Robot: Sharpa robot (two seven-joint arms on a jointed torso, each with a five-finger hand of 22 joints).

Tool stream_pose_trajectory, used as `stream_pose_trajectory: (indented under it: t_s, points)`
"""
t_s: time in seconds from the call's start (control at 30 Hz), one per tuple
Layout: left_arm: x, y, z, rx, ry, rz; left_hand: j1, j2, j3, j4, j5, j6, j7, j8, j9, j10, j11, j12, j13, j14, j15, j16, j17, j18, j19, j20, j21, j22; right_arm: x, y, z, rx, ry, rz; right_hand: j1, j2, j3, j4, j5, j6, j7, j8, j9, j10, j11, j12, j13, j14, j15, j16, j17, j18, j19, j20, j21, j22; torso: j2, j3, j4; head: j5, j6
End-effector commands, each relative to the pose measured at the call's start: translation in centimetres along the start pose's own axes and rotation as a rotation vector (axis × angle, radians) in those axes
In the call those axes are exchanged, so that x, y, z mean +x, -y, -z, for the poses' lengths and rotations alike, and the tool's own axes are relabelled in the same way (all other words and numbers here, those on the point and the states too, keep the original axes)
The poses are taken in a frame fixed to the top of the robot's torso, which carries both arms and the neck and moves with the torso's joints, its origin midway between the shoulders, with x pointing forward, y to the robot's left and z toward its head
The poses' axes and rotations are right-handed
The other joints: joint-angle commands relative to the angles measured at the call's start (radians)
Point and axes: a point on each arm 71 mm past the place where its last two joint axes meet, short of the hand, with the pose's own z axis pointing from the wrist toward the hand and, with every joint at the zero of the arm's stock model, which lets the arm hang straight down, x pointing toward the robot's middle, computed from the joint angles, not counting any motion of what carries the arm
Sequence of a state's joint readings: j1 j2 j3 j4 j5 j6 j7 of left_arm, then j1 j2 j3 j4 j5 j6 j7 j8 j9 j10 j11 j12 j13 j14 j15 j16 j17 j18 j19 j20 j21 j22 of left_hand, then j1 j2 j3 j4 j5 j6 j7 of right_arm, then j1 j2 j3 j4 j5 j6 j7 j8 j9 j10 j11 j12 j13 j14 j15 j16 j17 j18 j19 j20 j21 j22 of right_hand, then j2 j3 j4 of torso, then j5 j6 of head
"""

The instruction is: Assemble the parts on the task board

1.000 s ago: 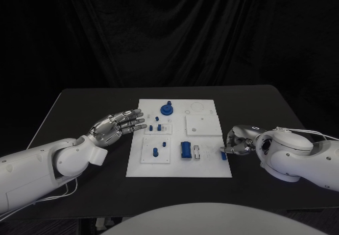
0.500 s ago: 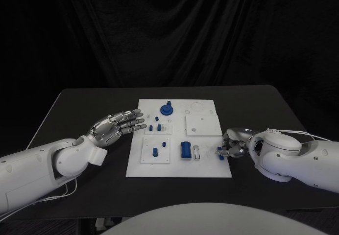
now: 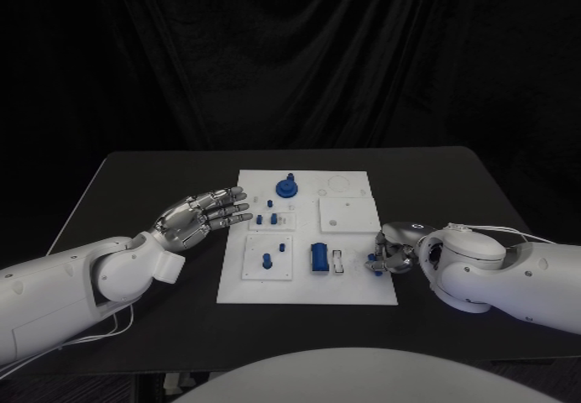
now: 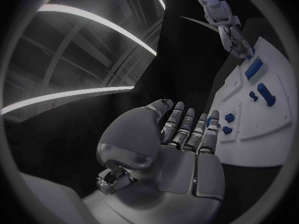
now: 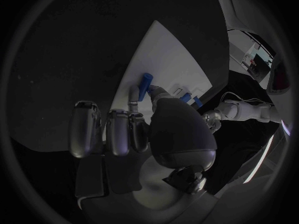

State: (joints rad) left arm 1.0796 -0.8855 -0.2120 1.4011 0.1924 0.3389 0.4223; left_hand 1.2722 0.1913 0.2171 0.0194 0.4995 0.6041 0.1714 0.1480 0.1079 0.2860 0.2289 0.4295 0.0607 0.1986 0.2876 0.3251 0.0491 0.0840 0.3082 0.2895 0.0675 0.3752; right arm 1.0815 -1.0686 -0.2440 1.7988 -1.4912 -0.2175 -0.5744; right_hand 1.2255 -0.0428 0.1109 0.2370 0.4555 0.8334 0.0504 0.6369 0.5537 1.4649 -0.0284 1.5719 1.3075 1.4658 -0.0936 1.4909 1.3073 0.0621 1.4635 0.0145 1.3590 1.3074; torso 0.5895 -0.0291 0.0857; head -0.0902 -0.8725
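Blue plastic sits between the fingertips of my right hand point(image 3: 395, 252): a short blue peg point(image 5: 146, 85), pinched at one end. The rest of it juts out over the near right edge of the white task board point(image 3: 351, 290). Over the last second this hand has slid slightly inward, and the peg, already in its grip, has moved with it. So I judge the pick-up done and the carry begun. The peg now needs a seat somewhere on the board.

Just beyond my right fingertips, further in over the board, stands a larger blue block point(image 3: 317, 255) with a small pale piece point(image 3: 340, 263) beside it. Past those lies a square plate with small blue studs point(image 3: 280, 248). Farther out from my hand, toward the board's far end, are more short blue pegs point(image 3: 269, 219) and a round blue knob point(image 3: 287, 185).

My left hand point(image 3: 200, 216) has not moved. It hovers off the opposite side of the board, palm turned sideways, fingers spread and nothing in it, with its fingertips point(image 4: 199, 120) near the board's edge but not touching it.

I cannot tell which hole the peg belongs to. That is the risk now, along with losing such a small pinch on the way.
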Motion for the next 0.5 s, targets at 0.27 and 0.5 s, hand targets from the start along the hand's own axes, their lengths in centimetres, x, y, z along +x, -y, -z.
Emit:
stream_pose_trajectory:
  t_s: [0.27,0.5]
  points:
    - [0.26,-0.07,-0.08,0.009,-0.019,0.011,-0.010,-0.004,0.008,0.000,0.004,-0.003,0.024,0.001,-0.001,0.002,-0.001,-0.003,0.000,0.004,0.001,0.001,0.000,-0.013,0.005,0.002,0.002,-0.001,1.63,-0.19,-0.59,0.002,-0.052,0.066,0.049,-0.002,0.025,-0.040,0.051,-0.001,-0.012,-0.008,-0.007,0.106,-0.005,-0.001,0.263,0.076,-0.003,-0.008,0.107,-0.009,0.039,-0.001,-0.007,0.193,0.000,-0.0002,0.0013,0.006,0.000]
    - [0.16,-0.06,-0.03,0.008,-0.017,0.010,-0.010,-0.004,0.008,0.000,0.004,-0.003,0.024,0.001,-0.001,0.002,-0.001,-0.003,0.000,0.004,0.001,0.001,0.000,-0.013,0.005,0.002,0.002,-0.001,1.66,-0.45,-0.58,-0.044,-0.022,-0.020,0.068,-0.015,0.111,-0.086,0.379,0.009,-0.013,0.011,0.008,0.106,-0.007,-0.001,0.263,0.079,-0.005,0.001,0.120,-0.013,0.044,-0.005,0.007,0.198,0.001,0.0002,-0.0004,0.013,0.000]
